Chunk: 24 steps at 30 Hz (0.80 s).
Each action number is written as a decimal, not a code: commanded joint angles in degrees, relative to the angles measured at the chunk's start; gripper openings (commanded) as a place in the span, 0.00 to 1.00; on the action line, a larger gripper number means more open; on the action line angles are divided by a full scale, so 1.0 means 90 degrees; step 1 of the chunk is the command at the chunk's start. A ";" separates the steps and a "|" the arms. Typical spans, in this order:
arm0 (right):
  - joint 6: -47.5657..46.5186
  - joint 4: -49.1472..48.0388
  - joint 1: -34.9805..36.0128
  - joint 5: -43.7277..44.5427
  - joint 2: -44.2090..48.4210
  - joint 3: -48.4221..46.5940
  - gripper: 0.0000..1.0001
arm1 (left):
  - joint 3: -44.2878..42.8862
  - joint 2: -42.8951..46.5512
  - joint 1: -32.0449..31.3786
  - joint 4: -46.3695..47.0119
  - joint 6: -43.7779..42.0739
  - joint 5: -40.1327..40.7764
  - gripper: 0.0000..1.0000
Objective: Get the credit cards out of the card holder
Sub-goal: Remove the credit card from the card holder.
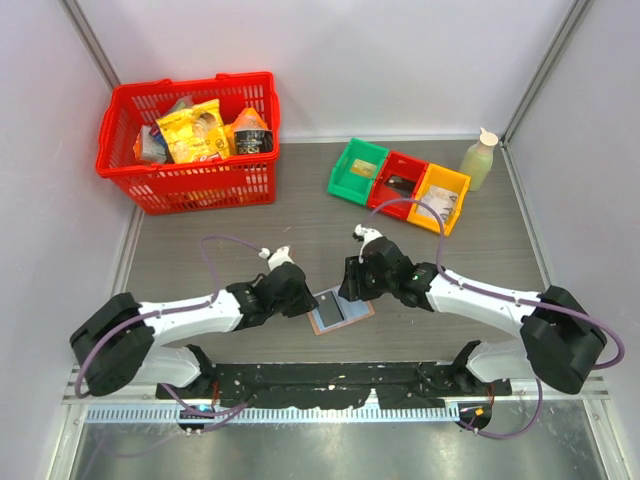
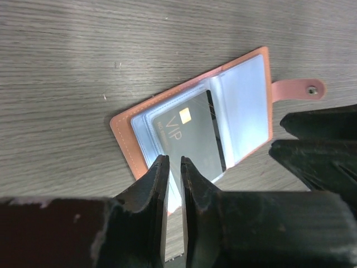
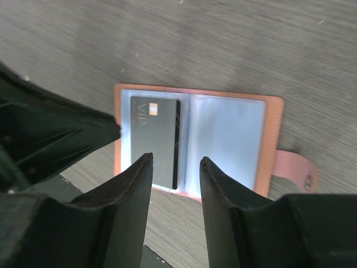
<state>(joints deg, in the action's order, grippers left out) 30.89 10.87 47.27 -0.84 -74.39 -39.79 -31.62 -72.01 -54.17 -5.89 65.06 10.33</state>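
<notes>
The pinkish-tan card holder (image 1: 341, 310) lies open and flat on the table between my two arms, blue sleeves (image 2: 245, 106) facing up and its snap tab (image 2: 298, 89) sticking out. One dark grey credit card (image 2: 192, 139) marked VIP sits in a sleeve (image 3: 153, 142); the other sleeve (image 3: 228, 139) looks empty. My left gripper (image 2: 174, 159) stands at the holder's edge (image 1: 308, 300) with only a thin slit between its fingers; whether it pinches the sleeve edge is unclear. My right gripper (image 3: 175, 159) hovers open over the holder's opposite edge (image 1: 350, 290), holding nothing.
A red basket (image 1: 190, 130) of snack packets stands at the back left. Green (image 1: 357, 168), red (image 1: 400, 180) and yellow (image 1: 442, 195) bins sit at the back right beside a pale bottle (image 1: 478, 160). A black rail (image 1: 330, 385) runs along the near edge.
</notes>
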 commanded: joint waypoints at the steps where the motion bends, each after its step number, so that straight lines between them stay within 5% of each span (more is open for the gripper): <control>1: 0.0356 -0.1762 -0.0465 -0.1712 -0.0094 0.0552 0.44 | -0.0256 -0.0533 -0.0026 0.0615 -0.0129 -0.0229 0.16; 17: 0.1020 -0.3854 -0.1150 -0.3304 -0.1050 0.1657 0.44 | -0.0003 -0.1081 -0.0035 0.0791 0.0154 -0.0307 0.05; 24: 0.1362 -0.4421 -0.1160 -0.3705 -0.1080 0.1736 0.35 | 0.0085 -0.0964 -0.0026 0.0713 0.0145 -0.0288 0.02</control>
<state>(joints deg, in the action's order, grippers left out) 40.75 -22.09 36.88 -30.24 -84.49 -24.38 -31.88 -80.88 -54.15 0.82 66.06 7.66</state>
